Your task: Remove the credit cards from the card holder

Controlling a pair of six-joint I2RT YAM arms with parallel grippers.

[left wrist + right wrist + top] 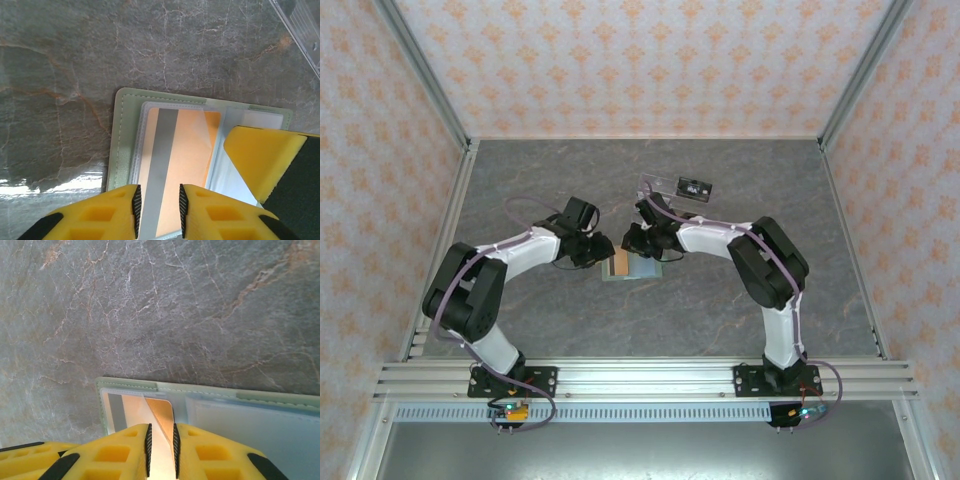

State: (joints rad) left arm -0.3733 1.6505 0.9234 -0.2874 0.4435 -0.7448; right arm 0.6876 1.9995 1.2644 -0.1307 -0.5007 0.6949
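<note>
The card holder (632,268) lies open and flat near the middle of the table (720,320), with an orange card (190,150) with a grey stripe under its clear sleeve. The left gripper (159,205) meets it from 9 o'clock and the right gripper (161,442) from 1 o'clock. Both have narrow jaws set over the sleeve and card, but I cannot tell whether either pinches anything. A clear stand (682,186) sits well apart at 1 o'clock.
</note>
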